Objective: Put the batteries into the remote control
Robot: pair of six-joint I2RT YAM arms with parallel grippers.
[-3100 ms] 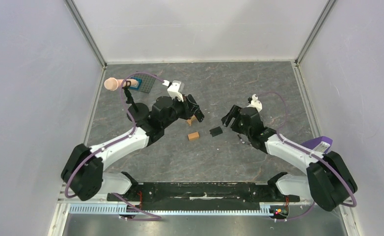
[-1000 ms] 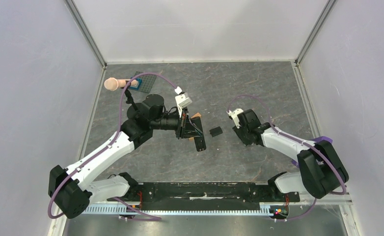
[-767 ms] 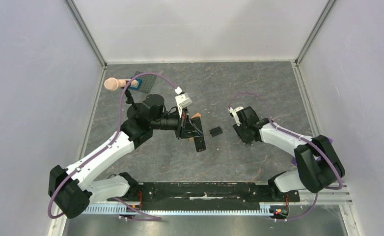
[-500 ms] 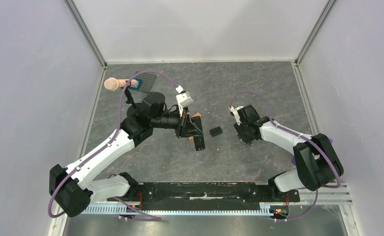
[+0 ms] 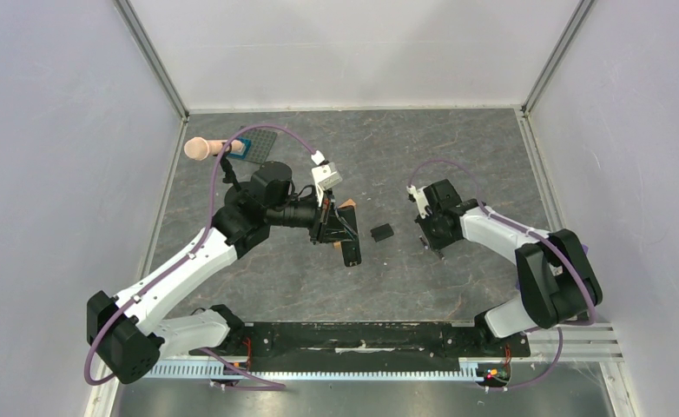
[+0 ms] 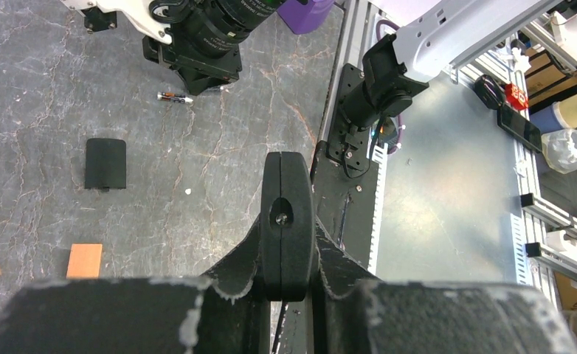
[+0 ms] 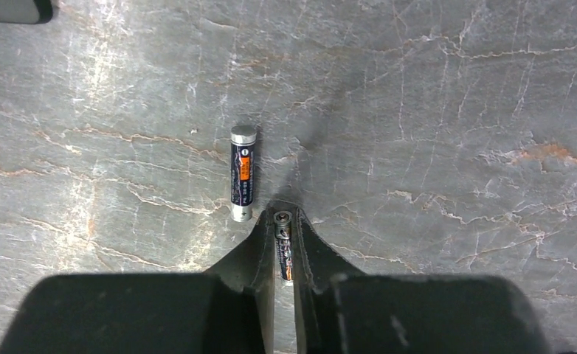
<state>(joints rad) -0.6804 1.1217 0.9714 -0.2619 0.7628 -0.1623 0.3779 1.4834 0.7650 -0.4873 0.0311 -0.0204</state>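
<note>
My left gripper (image 5: 334, 228) is shut on the remote control (image 5: 352, 249), a slim black bar that sticks out past the fingers above the table. In the left wrist view the remote control (image 6: 288, 193) shows end-on, clamped in the left gripper (image 6: 288, 221). My right gripper (image 7: 284, 221) points down at the table and is shut on a battery (image 7: 283, 251) that lies lengthwise between the fingers. A second battery (image 7: 243, 183) lies loose on the table just left of it, also visible as the battery (image 6: 175, 96) in the left wrist view. From above, both show in part beside the right gripper (image 5: 436, 243).
A short black cover piece (image 5: 381, 232) lies between the two grippers. Orange blocks (image 5: 347, 205) sit beside the left gripper, with one orange block (image 6: 85, 259) and parts of two more in the left wrist view. A pink-headed tool (image 5: 199, 148) and a dark plate (image 5: 258, 146) lie at the back left.
The right gripper's fingers have closed on a battery on the table, and its wrist has shifted slightly. The left arm holds the remote where it was a second ago.
</note>
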